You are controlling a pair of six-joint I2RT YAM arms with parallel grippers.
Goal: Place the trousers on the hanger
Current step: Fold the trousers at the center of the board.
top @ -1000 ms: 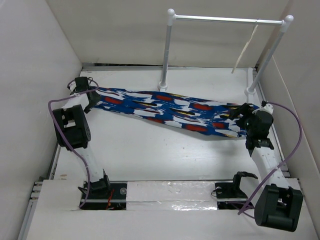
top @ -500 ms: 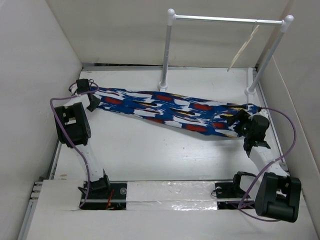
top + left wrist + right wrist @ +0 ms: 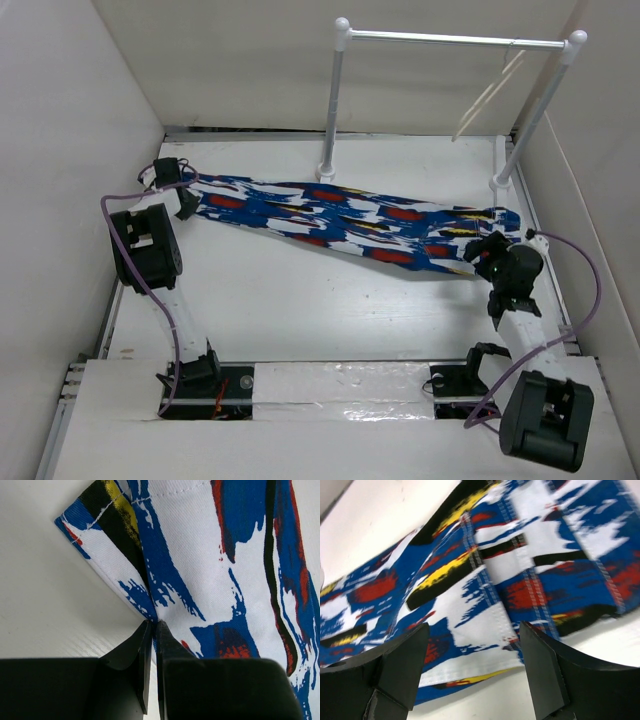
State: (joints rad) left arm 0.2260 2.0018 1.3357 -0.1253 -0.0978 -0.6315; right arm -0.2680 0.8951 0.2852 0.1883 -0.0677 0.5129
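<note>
Overhead, trousers [image 3: 350, 220]: spread flat and lengthwise across the table [image 3: 300, 310], one end at the far left, the other at the right.
Overhead, hanger [image 3: 488, 95]: hung from the rail of the rack [image 3: 333, 100] near its right post, tilted and blurred, well apart from the trousers.
Overhead, left gripper [image 3: 187, 196]: at the trousers' left end.
Overhead, right gripper [image 3: 483, 250]: at the right end, by the near edge of the cloth.
Left wrist, left gripper [image 3: 152, 626]: 2 fingers [image 3: 125, 655] closed to a sliver, pinching the trousers [image 3: 215, 555] at their edge; a hemmed corner lies on the table [image 3: 45, 605] beyond.
Right wrist, right gripper [image 3: 473, 627]: 2 fingers [image 3: 402, 665] spread wide, gripping nothing; trousers [image 3: 470, 595] lie between and beyond them, a stitched edge crossing the gap, bare table [image 3: 485, 700] in front.
</note>
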